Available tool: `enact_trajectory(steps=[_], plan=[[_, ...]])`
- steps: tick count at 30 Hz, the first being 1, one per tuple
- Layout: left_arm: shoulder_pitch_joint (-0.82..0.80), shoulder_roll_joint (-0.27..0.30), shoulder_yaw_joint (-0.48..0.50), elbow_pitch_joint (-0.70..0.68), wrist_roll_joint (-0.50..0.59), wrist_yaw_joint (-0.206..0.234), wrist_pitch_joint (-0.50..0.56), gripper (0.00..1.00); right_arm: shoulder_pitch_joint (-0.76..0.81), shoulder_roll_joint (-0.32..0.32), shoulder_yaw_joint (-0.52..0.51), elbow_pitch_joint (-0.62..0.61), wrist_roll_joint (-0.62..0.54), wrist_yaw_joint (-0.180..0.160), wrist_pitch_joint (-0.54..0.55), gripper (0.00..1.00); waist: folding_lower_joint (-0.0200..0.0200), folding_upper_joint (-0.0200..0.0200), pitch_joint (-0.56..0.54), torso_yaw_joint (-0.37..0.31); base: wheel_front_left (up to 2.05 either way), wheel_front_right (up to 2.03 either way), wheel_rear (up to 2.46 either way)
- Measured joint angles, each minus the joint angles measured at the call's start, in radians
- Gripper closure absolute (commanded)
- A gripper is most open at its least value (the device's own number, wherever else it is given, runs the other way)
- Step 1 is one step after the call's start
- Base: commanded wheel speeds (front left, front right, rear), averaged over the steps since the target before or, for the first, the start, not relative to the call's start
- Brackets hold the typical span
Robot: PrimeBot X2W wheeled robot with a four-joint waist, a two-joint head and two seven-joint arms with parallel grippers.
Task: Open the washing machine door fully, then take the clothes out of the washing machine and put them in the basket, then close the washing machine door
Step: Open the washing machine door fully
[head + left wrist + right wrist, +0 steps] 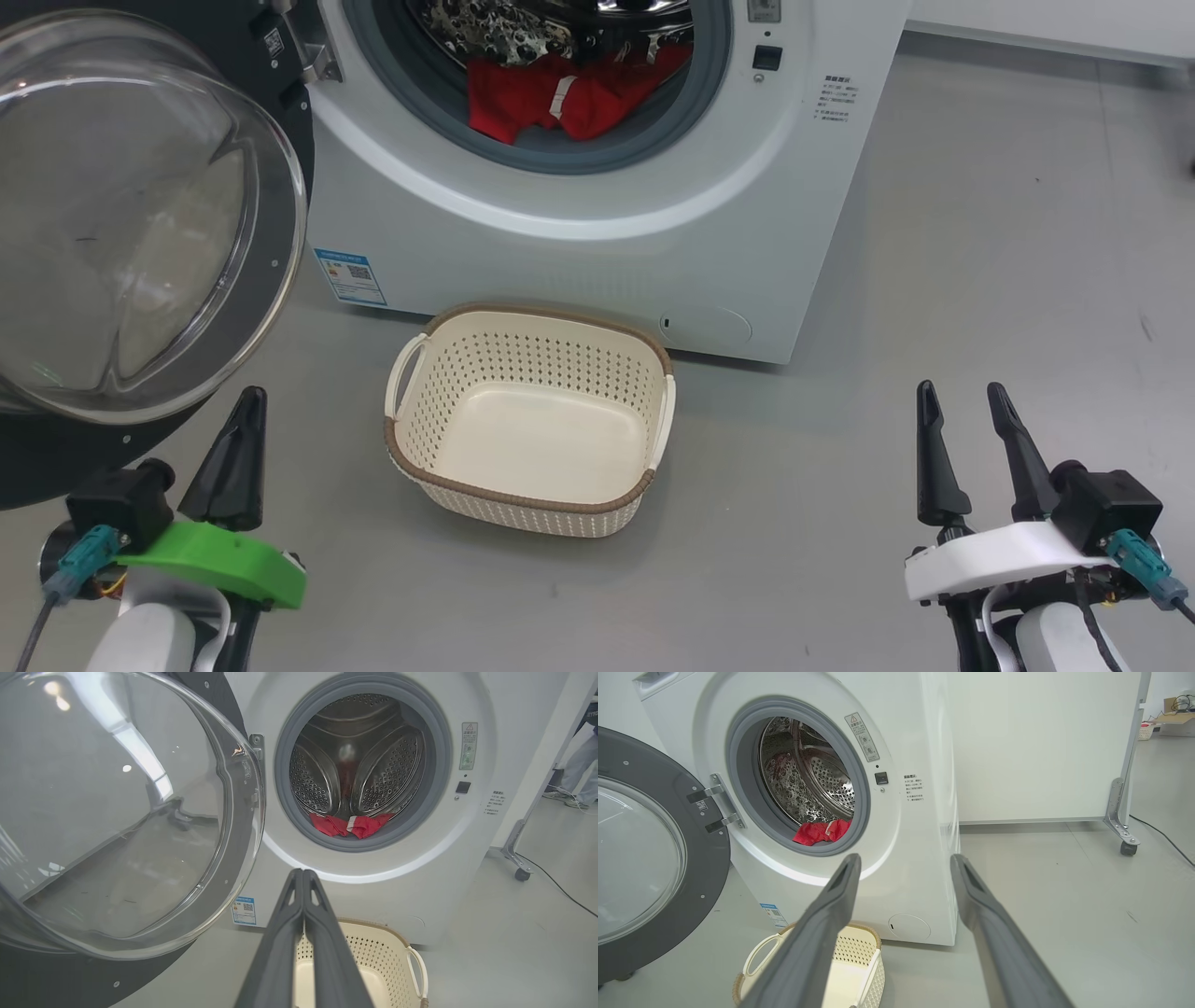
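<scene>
Floor [1064, 896]: grey, smooth, faintly scuffed, extending ahead of the jaws of the right gripper [904, 858]. Beyond and right of them, a white partition panel [1031, 746] stands on a metal foot [1115, 805] with a caster [1126, 848]; a black cable [1162, 835] lies near it.

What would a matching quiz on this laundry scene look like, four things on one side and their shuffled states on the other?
Things:
1. door
2. clothes
3. basket
4. left fingers

States:
a. pressed together
b. empty, on the floor
c. swung open
d. lying in the drum

Pairs: 1-c, 2-d, 3-b, 4-a.
</scene>
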State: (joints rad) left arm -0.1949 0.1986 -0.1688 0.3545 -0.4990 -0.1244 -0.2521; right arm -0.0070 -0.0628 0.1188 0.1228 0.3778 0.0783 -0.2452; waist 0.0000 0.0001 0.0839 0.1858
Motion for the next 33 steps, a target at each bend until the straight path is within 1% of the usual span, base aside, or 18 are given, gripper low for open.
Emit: enact_trajectory(steps=[11, 12, 13, 14, 15, 20, 21, 28, 29, 33], plan=[[0.058, -0.026, -0.027, -0.077, 0.022, 0.0, 0.0, 1.0, 0.025, 0.002, -0.013, -0.011, 0.006, -0.002, -0.002, 0.0, 0.0, 0.0, -0.012, -0.037, 0.0, 0.0, 0.0], [0.062, -0.029, -0.027, -0.083, 0.025, 0.0, 0.0, 0.8, 0.028, 0.001, -0.014, -0.016, 0.006, -0.002, -0.002, 0.0, 0.0, 0.0, -0.011, -0.038, 0.0, 0.0, 0.0], [0.065, -0.03, -0.028, -0.09, 0.025, 0.0, 0.0, 0.33, 0.03, 0.002, -0.014, -0.019, 0.006, -0.002, -0.002, 0.0, 0.0, 0.0, -0.01, -0.04, 0.0, 0.0, 0.0], [0.068, -0.03, -0.029, -0.094, 0.025, 0.0, 0.0, 0.33, 0.032, 0.002, -0.015, -0.02, 0.006, -0.003, -0.002, 0.0, 0.0, 0.0, -0.008, -0.041, 0.0, 0.0, 0.0], [0.07, -0.032, -0.03, -0.097, 0.025, 0.0, 0.0, 0.0, 0.033, 0.002, -0.016, -0.02, 0.006, -0.003, -0.002, 0.0, 0.0, 0.0, -0.007, -0.042, 0.0, 0.0, 0.0], [0.077, -0.039, -0.021, -0.111, 0.026, 0.0, 0.0, 0.0, 0.036, 0.002, -0.027, -0.029, -0.002, -0.012, -0.002, 0.0, 0.0, 0.0, -0.002, -0.045, 0.0, 0.0, 0.0], [0.078, -0.04, -0.018, -0.115, 0.026, 0.0, 0.0, 0.0, 0.036, 0.001, -0.027, -0.03, -0.009, -0.019, -0.002, 0.0, 0.0, 0.0, -0.001, -0.045, 0.0, 0.0, 0.0], [0.088, -0.053, -0.008, -0.133, 0.025, 0.0, 0.0, 0.0, 0.037, -0.004, -0.026, -0.03, -0.03, -0.021, -0.002, 0.0, 0.0, 0.0, 0.008, -0.046, 0.0, 0.0, 0.0], [0.092, -0.055, -0.007, -0.135, 0.025, 0.0, 0.0, 0.0, 0.037, -0.004, -0.026, -0.03, -0.033, -0.029, -0.002, 0.0, 0.0, 0.0, 0.009, -0.047, 0.0, 0.0, 0.0], [0.095, -0.056, -0.002, -0.143, 0.025, 0.0, 0.0, 0.0, 0.037, -0.004, -0.026, -0.031, -0.047, -0.029, -0.002, 0.0, 0.0, 0.0, 0.011, -0.048, 0.0, 0.0, 0.0]])
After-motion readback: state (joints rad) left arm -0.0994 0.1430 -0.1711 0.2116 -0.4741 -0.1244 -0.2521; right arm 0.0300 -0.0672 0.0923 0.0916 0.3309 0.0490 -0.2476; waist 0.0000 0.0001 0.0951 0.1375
